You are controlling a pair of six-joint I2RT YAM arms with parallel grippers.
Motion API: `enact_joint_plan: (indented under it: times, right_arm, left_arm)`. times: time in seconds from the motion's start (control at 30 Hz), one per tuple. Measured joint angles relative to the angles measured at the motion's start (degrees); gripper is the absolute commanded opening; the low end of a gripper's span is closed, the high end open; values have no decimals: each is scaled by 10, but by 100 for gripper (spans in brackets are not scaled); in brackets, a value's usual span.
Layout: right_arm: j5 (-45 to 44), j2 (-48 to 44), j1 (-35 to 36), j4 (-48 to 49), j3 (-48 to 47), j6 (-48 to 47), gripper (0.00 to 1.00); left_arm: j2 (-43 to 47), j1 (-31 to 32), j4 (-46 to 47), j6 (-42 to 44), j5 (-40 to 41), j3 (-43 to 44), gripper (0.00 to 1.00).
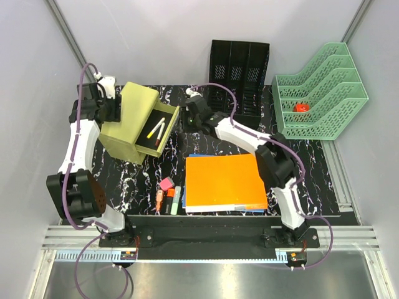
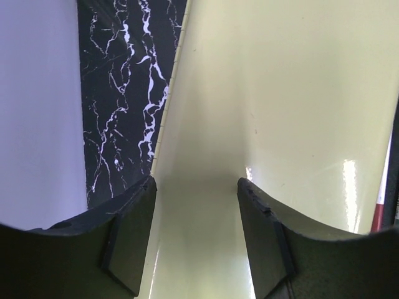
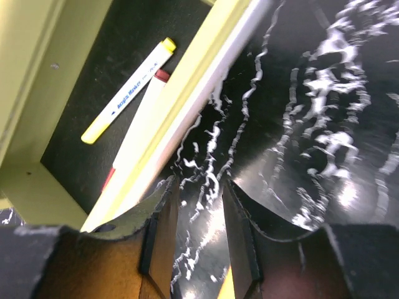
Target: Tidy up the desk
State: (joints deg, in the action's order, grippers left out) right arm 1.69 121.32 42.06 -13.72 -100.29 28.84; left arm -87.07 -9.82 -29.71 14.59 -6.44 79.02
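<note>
While the drawer (image 3: 81, 50) stands pulled out of the pale green box (image 1: 134, 115) at the back left of the counter (image 1: 321, 180), two markers (image 1: 156, 129) are exposed inside it. Left pincer (image 2: 196, 190): spread, nothing clasped, set at the box's outer wall, judged to steady it. Right pincer (image 3: 199, 193): narrowly parted, empty, held just beside the drawer front, judged placed to push it shut. Orange folder (image 1: 224, 180): laid at near centre.

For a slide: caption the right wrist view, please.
The right fingers poised over the marbled desk beside an open drawer holding two markers.
</note>
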Motion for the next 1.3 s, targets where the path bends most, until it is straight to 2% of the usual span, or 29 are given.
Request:
enact_joint_plan:
  times: [0.23,0.43,0.83,1.07,1.3]
  right_arm:
    - [28,101,10,-42,-102,17,42]
    - [43,148,10,-81,-171,26,42]
    - [121,263,32,-75,-377,87,42]
    - [159,303,37,-61,-411,133,44]
    - [227,346,37,21,-411,195,49]
  left_arm:
    - [5,0,43,8,-24,-24,58]
    - [13,0,57,25,-36,-39,58]
    - [16,0,71,54,-63,-52,57]
    - [16,0,71,64,-73,-53,57]
    - [17,0,72,67,-79,-55,56]
